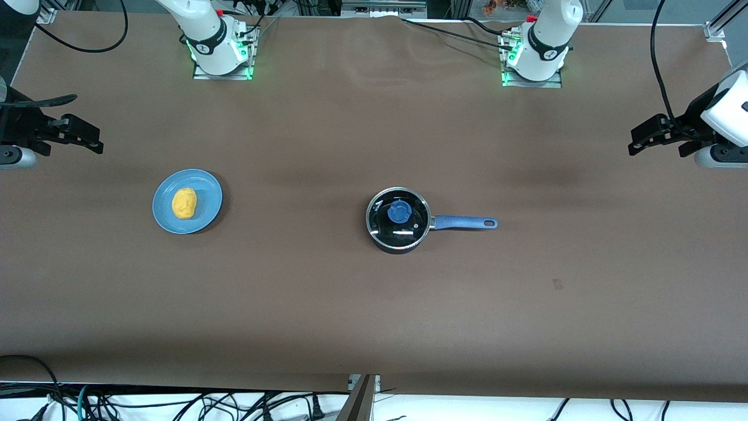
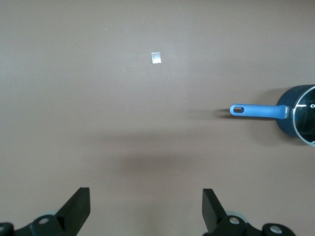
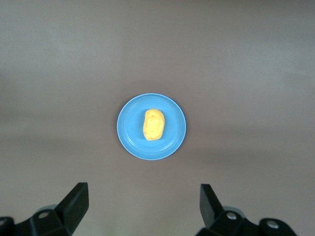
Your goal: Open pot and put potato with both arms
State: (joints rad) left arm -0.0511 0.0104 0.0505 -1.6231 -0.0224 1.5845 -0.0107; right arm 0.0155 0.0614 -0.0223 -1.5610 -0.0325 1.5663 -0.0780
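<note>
The black pot [image 1: 397, 221] stands mid-table with its glass lid on, blue knob [image 1: 399, 212] on top and blue handle [image 1: 464, 222] toward the left arm's end. In the left wrist view the pot [image 2: 288, 120] and handle [image 2: 256, 111] show at the edge. The yellow potato [image 1: 184, 203] lies on a light-blue plate [image 1: 207, 196] toward the right arm's end. My left gripper [image 1: 634, 141] hovers open and empty over that arm's end of the table [image 2: 146, 196]. Over its own end, the right gripper [image 1: 96, 139] is open and empty too [image 3: 142, 189], with the potato [image 3: 153, 124] and plate [image 3: 128, 132] ahead of it.
A brown cloth covers the whole table. A small pale patch [image 1: 558, 285] lies on it nearer the front camera than the handle, also in the left wrist view as a patch [image 2: 156, 57]. Cables hang along the table's front edge.
</note>
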